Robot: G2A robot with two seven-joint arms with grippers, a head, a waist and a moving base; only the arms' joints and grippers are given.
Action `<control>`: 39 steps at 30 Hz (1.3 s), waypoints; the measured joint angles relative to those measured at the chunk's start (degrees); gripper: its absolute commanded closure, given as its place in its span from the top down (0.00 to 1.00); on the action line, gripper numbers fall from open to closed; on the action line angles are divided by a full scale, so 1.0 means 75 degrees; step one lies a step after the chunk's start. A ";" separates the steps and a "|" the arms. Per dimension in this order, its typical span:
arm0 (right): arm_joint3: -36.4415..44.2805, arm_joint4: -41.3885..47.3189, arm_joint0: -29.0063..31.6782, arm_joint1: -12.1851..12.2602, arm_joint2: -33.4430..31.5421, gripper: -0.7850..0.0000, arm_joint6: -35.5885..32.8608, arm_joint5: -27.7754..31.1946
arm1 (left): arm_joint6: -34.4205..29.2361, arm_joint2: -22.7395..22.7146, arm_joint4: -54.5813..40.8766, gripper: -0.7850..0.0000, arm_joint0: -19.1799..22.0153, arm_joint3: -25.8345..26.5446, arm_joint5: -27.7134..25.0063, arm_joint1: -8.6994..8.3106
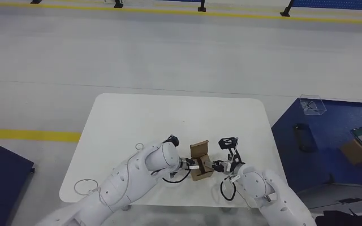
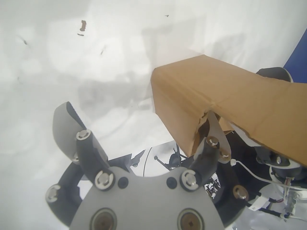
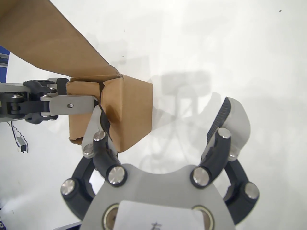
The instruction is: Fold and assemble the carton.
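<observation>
Carton sits between left hand and right hand.

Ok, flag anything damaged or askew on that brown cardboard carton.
The brown cardboard carton is torn at one corner, where the raised flap meets its side: the edge there is ragged and split. Small brown scraps lie apart from it on the white table.

Brown carton, white table

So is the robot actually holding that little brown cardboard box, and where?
Nothing is clamped. The left gripper and the right gripper are both open, each with one finger against the small brown cardboard carton.
</observation>
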State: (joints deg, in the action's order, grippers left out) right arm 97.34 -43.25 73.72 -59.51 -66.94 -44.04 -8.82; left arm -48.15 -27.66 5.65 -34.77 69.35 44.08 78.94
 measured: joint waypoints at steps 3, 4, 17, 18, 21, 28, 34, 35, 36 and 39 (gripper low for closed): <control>-0.0087 -0.0101 -0.0108 -0.0031 0.0105 1.00 -0.0083 -0.0087 | -0.0028 -0.0005 -0.0061 1.00 0.0019 -0.0081 -0.0089 0.0057; -0.0111 -0.0122 -0.0138 -0.0041 0.0132 1.00 -0.0093 -0.0091 | -0.0065 -0.0015 -0.0074 1.00 0.0029 -0.0107 -0.0134 0.0066; 0.0323 0.0560 0.0156 0.0058 -0.0731 1.00 -0.0384 0.0672 | 0.0135 -0.1409 0.1143 1.00 -0.1035 0.1988 -0.0524 -0.0785; 0.0386 0.0626 0.0256 0.0085 -0.0898 1.00 -0.0409 0.0779 | 0.0145 -0.1651 0.1516 1.00 -0.1299 0.2411 -0.0530 -0.0960; 0.0555 0.0921 0.0555 0.0157 -0.1329 1.00 -0.0524 0.1218 | 0.0205 -0.2409 0.2266 1.00 -0.2070 0.3490 -0.0432 -0.1359; 0.0815 0.1475 0.1306 0.0385 -0.2377 1.00 -0.1363 0.3055 | 0.0632 -0.3468 0.2559 1.00 -0.2889 0.4096 -0.0154 -0.1617; 0.0924 0.0534 0.1687 0.0454 -0.2391 1.00 -0.1305 0.3403 | 0.0868 -0.2656 0.2461 1.00 -0.1983 0.2742 -0.0072 -0.1257; 0.0917 0.0450 0.1694 0.0445 -0.2297 1.00 -0.1267 0.3322 | 0.0921 -0.2527 0.2375 1.00 -0.1843 0.2553 -0.0062 -0.1182; 0.0892 0.0393 0.1671 0.0430 -0.2168 1.00 -0.1232 0.3206 | 0.0950 -0.2347 0.2253 1.00 -0.1647 0.2314 -0.0073 -0.1078; 0.0784 0.0222 0.1537 0.0389 -0.1868 1.00 -0.1104 0.2885 | 0.0977 -0.1926 0.1899 1.00 -0.1181 0.1773 -0.0256 -0.0813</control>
State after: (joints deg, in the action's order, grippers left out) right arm 103.22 -41.59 85.25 -56.59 -80.94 -52.32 12.81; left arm -40.82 -42.10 19.89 -43.63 82.65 42.17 72.84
